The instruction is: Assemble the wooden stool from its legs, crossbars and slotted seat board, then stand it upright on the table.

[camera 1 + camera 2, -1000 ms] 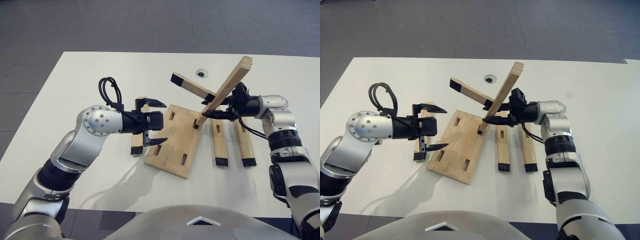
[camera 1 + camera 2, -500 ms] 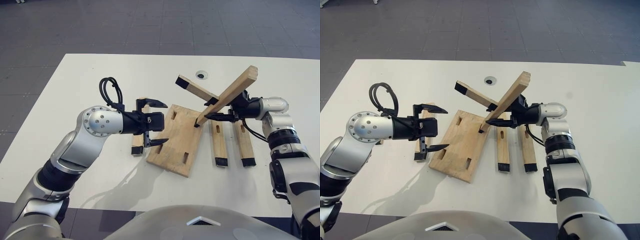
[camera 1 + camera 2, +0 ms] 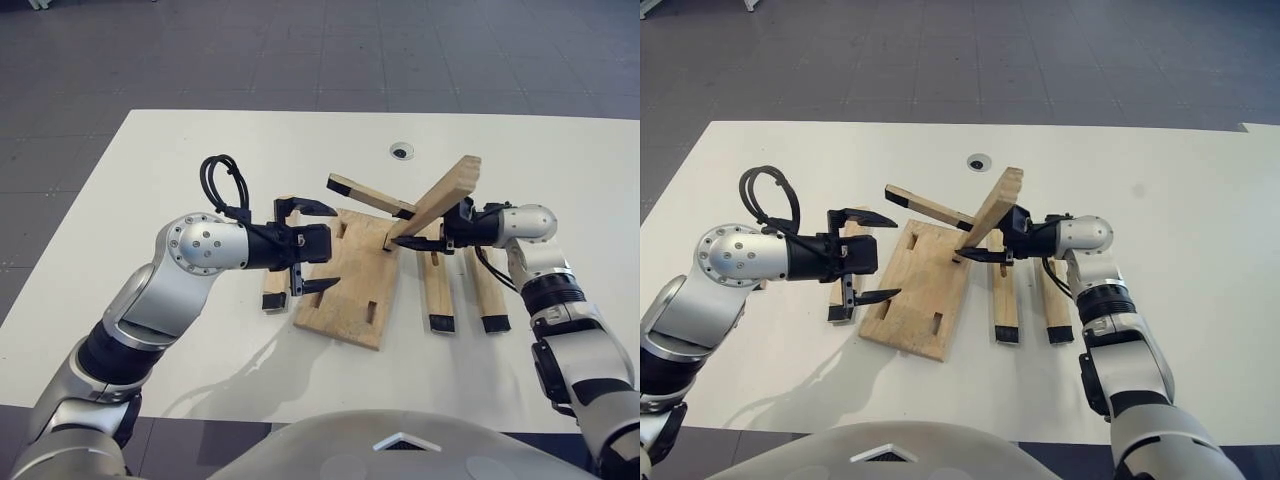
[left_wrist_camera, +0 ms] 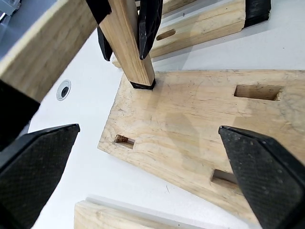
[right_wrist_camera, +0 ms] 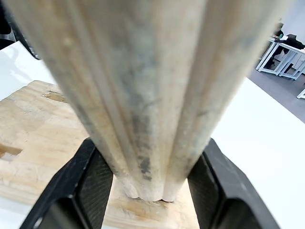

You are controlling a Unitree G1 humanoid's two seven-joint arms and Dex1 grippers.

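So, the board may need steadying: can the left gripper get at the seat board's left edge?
Probably yes: the left gripper hangs open right at that edge of the seat board, nothing between them. The right gripper holds its leg at the far corner.

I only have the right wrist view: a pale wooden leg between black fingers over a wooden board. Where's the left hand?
Observer: The left hand is open, at the left edge of the slotted wooden seat board.
Operator: Is my leg upright?
Observer: No, the pale wooden leg is tilted, top toward the right, lower end at a slot by the board's far right corner.
Operator: Any spares?
Observer: A black-tipped wooden leg lies flat left of the board.
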